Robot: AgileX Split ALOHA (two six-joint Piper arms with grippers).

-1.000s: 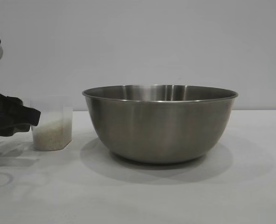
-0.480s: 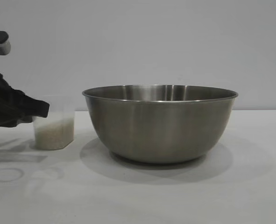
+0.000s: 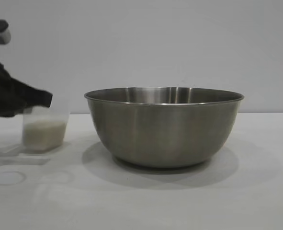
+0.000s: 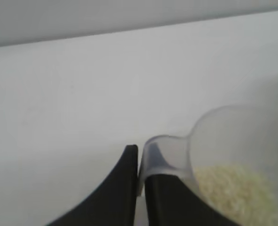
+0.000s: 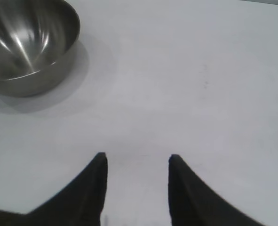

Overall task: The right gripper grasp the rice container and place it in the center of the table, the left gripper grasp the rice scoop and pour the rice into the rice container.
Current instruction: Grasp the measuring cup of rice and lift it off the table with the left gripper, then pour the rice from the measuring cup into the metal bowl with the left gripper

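The rice container (image 3: pixel 164 129), a large steel bowl, stands on the white table (image 3: pixel 179 201) at the middle; it also shows in the right wrist view (image 5: pixel 26 42). The rice scoop (image 3: pixel 44 128), a translucent cup, holds rice (image 3: pixel 43 133) to the bowl's left. My left gripper (image 3: pixel 41 99) is shut on the scoop's handle (image 4: pixel 164 155), with the rice (image 4: pixel 233 188) visible inside the scoop (image 4: pixel 237 132). The left gripper's tips (image 4: pixel 141 157) pinch the handle. My right gripper (image 5: pixel 136 160) is open and empty above bare table, well away from the bowl.
Faint ring-shaped marks (image 3: pixel 7 177) lie on the table in front of the scoop. A plain grey wall (image 3: pixel 155 43) stands behind the table.
The left gripper has closed in on the scoop's handle and risen slightly. The scoop has shifted a little left and up. The bowl has not moved.
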